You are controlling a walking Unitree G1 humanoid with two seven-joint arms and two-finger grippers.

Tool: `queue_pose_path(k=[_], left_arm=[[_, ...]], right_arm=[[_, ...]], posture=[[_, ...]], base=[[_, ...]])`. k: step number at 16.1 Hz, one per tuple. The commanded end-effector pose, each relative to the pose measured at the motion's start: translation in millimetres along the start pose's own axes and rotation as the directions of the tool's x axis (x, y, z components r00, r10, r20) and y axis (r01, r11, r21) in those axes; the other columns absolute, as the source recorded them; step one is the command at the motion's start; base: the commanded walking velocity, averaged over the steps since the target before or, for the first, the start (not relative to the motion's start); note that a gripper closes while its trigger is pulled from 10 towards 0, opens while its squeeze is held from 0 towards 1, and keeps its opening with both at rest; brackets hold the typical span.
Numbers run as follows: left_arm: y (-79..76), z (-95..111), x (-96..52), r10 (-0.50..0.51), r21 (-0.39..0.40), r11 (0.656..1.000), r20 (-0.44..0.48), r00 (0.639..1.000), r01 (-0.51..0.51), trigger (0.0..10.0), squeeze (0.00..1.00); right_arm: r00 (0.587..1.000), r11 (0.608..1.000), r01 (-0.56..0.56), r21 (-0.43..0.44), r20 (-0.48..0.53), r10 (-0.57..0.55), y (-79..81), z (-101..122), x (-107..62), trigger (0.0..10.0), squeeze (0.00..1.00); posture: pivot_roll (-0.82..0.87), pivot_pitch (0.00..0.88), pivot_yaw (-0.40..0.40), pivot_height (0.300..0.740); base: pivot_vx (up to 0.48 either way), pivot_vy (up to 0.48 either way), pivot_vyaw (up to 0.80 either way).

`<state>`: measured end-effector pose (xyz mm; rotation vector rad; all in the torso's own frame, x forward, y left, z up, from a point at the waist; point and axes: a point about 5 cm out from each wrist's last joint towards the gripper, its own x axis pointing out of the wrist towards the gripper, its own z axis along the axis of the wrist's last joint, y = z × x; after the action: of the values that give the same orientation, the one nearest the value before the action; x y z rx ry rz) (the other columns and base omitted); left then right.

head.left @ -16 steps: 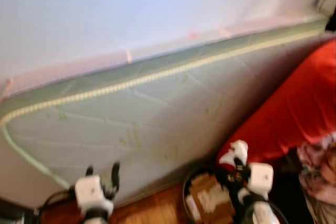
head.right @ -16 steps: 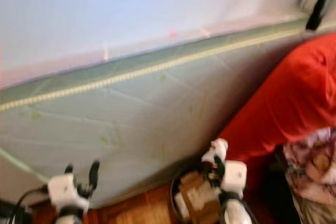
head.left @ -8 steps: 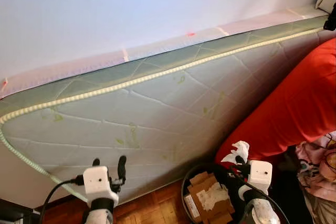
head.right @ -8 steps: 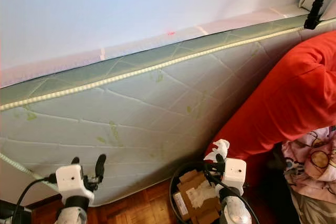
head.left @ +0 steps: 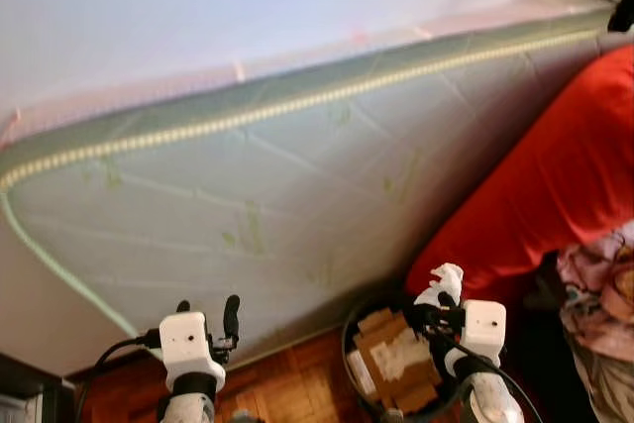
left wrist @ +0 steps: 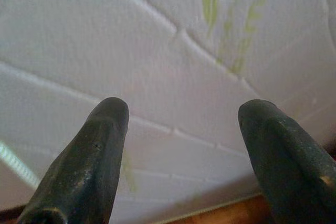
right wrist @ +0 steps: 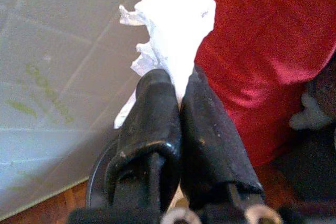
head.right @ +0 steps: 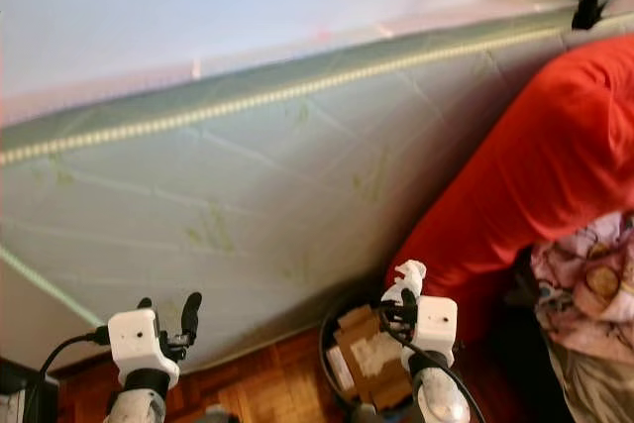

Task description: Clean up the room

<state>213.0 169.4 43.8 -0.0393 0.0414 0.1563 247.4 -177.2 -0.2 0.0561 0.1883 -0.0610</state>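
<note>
Tissue [right wrist: 173,35], crumpled and white, sits pinched in your right end effector [head.left: 437,306], just above the round bin [head.left: 355,344] holding cardboard scraps. Your left end effector [left wrist: 181,114] hangs spread and empty, facing the mattress [head.left: 297,175] left of that bin.

No text, label, brand or number can be read on anything here.

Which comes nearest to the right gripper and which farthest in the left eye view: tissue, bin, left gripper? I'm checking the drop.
1. Tissue: pinched in the right gripper itself.
2. Bin: on the floor just below and to the left of that gripper.
3. Left gripper: far off on the robot's left, open, in front of the mattress.
</note>
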Motion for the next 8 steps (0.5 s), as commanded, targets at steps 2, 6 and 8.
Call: queue_pose_path(k=[2, 6, 8], left_arm=[[0.6, 0.4, -0.7, 0.003, 0.011, 1.000, -0.008, 1.000, -0.002, 10.0, 0.00], [2.5, 0.1, 0.5, 0.001, 0.011, 1.000, -0.012, 1.000, -0.001, 10.0, 0.00], [4.0, -0.7, 1.1, 0.001, 0.012, 1.000, -0.016, 1.000, 0.000, 10.0, 0.00]], right_arm=[[1.000, 1.000, 0.005, -0.002, -0.005, -0.005, -0.6, -1.3, -0.4, 10.0, 0.00], [1.000, 1.000, 0.008, 0.011, -0.024, -0.008, 0.4, -2.6, 1.3, 10.0, 0.00], [0.999, 1.000, 0.006, 0.010, -0.031, -0.006, 2.0, -3.0, 2.8, 10.0, 0.00]], posture=[[0.02, 0.169, -0.020, 0.661], [0.03, 0.170, -0.019, 0.661], [0.03, 0.171, -0.019, 0.661]], base=[[0.000, 0.000, 0.00], [0.000, 0.000, -0.12], [0.000, 0.000, -0.70]])
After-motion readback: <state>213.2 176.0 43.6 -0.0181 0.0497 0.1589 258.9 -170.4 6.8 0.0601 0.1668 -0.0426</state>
